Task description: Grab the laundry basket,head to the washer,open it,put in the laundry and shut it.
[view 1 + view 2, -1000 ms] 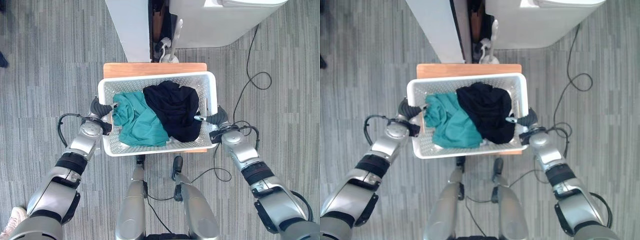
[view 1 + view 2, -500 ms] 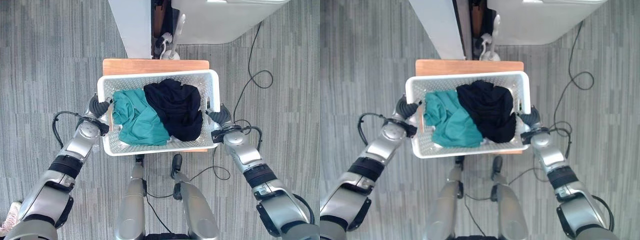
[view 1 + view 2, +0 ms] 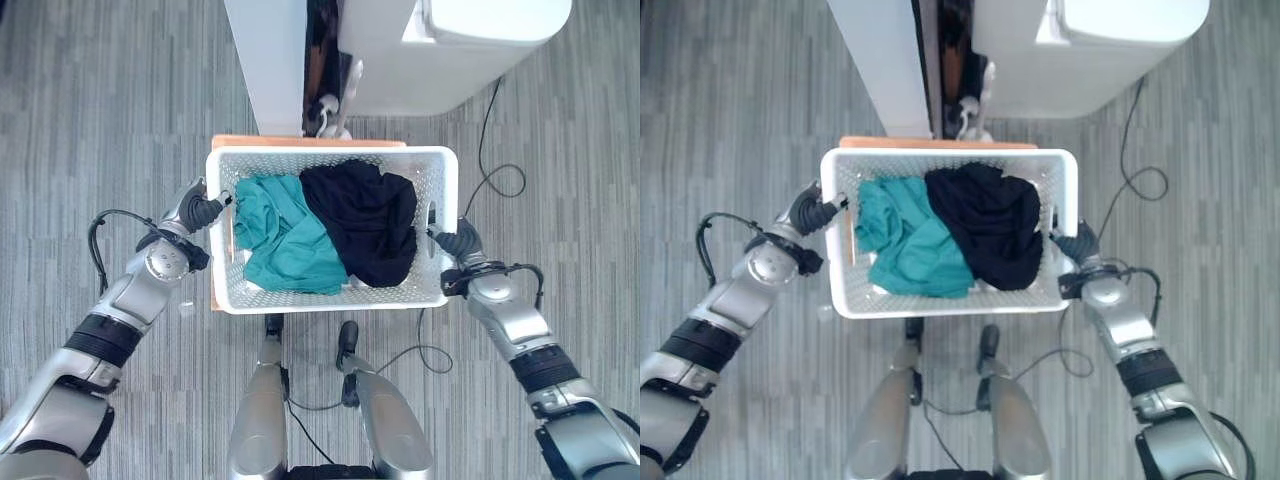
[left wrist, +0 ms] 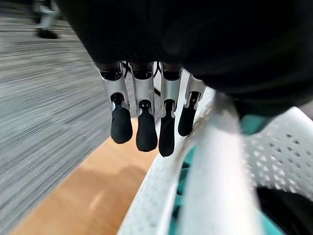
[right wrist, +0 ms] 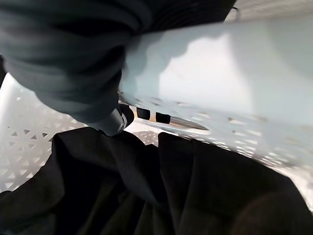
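Observation:
I hold a white perforated laundry basket [image 3: 330, 153] between both hands, in front of me. A teal garment [image 3: 285, 235] lies in its left half and a black garment [image 3: 365, 215] in its right half. My left hand [image 3: 198, 208] grips the left rim, its fingers [image 4: 142, 127] down the outer wall of the basket [image 4: 215, 161]. My right hand [image 3: 458, 243] grips the right rim [image 5: 220, 73], with its thumb [image 5: 115, 120] inside above the black garment [image 5: 146, 196]. The white washer [image 3: 440, 50] stands just beyond the basket, its lid down.
A low wooden table [image 3: 260, 141] sits under the basket, showing as thin strips at the far and left edges. A white upright panel [image 3: 265, 60] stands left of the washer, with a dark gap between them. Grey carpet lies all around.
The basket has come up off the wooden table and moved toward the washer, now covering most of the table. Both hands stay on its rims. The camera has shifted forward.

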Motion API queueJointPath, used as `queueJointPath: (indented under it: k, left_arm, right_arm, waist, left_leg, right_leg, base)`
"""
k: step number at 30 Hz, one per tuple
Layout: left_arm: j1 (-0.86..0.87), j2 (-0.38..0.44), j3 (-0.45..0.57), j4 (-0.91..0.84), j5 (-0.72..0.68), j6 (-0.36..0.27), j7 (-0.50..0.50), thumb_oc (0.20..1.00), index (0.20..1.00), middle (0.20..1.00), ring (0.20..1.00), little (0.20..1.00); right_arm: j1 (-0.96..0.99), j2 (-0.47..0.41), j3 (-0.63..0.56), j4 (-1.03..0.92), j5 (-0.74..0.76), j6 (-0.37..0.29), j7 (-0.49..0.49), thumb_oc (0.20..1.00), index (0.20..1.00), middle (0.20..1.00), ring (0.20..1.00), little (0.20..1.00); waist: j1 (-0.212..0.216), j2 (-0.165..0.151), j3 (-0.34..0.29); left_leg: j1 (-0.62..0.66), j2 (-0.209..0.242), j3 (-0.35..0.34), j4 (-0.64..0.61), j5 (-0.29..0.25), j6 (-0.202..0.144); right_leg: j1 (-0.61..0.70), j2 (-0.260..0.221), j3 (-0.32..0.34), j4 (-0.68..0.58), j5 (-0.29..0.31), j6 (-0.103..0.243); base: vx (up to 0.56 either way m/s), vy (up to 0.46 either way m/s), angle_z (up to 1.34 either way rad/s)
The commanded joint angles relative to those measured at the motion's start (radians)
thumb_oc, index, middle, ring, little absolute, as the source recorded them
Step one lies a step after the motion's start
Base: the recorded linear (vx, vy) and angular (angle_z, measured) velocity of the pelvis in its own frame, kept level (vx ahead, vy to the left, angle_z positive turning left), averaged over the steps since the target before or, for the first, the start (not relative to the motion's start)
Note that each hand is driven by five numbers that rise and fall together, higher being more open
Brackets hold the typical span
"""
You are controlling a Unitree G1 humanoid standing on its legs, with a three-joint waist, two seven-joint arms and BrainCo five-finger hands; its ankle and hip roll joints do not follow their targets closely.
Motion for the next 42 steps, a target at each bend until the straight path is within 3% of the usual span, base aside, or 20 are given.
queueJointPath:
  k: [1, 10, 29, 37, 42]
  left_arm:
    - [-0.042, 0.017, -0.017, -0.096, 0.009, -0.102, -0.097, 0.200, 0.200, 0.200, 0.200, 0.200]
    - [-0.091, -0.038, -0.142, -0.133, -0.047, -0.100, -0.196, 0.200, 0.200, 0.200, 0.200, 0.200]
    - [-0.181, -0.097, -0.202, -0.064, -0.061, -0.090, -0.184, 0.200, 0.200, 0.200, 0.200, 0.200]
    - [-0.331, -0.249, -0.284, 0.091, -0.043, -0.084, -0.136, 0.200, 0.200, 0.200, 0.200, 0.200]
    - [-0.353, -0.277, -0.297, 0.115, -0.042, -0.085, -0.133, 0.200, 0.200, 0.200, 0.200, 0.200]
  right_arm:
    - [0.039, -0.119, -0.055, -0.112, 0.083, -0.044, 0.114, 0.200, 0.200, 0.200, 0.200, 0.200]
    - [0.004, -0.235, 0.015, -0.131, 0.107, -0.010, 0.211, 0.200, 0.200, 0.200, 0.200, 0.200]
    - [-0.065, -0.246, 0.069, -0.126, 0.200, -0.022, 0.195, 0.200, 0.200, 0.200, 0.200, 0.200]
    - [-0.032, -0.283, 0.046, -0.147, 0.243, -0.038, 0.177, 0.200, 0.200, 0.200, 0.200, 0.200]
    - [-0.007, -0.305, 0.027, -0.161, 0.257, -0.039, 0.178, 0.200, 0.200, 0.200, 0.200, 0.200]
  waist:
    - [-0.014, -0.033, -0.156]
    - [-0.030, -0.023, -0.239]
    - [-0.047, -0.008, -0.275]
    - [-0.075, -0.005, -0.279]
    - [-0.081, -0.004, -0.278]
  left_leg:
    - [0.048, 0.035, -0.011, 0.180, -0.249, -0.013]
    - [0.170, 0.043, -0.001, 0.133, -0.252, -0.013]
    - [0.168, 0.057, 0.003, 0.116, -0.238, -0.021]
    - [0.171, 0.063, 0.002, 0.109, -0.234, -0.029]
    - [0.175, 0.066, 0.004, 0.112, -0.235, -0.031]
  right_leg:
    - [0.030, -0.137, -0.007, 0.032, -0.029, 0.089]
    - [0.116, -0.131, -0.012, 0.038, -0.054, 0.094]
    - [0.104, -0.110, 0.004, 0.033, -0.065, 0.081]
    - [0.104, -0.100, 0.011, 0.032, -0.071, 0.076]
    - [0.105, -0.096, 0.018, 0.032, -0.073, 0.073]
  base:
    - [0.12, 0.021, 0.02]
    - [0.11, -0.011, -0.03]
    - [0.01, -0.012, -0.01]
    - [-0.01, -0.033, 0.01]
    - [0.00, -0.006, 0.00]
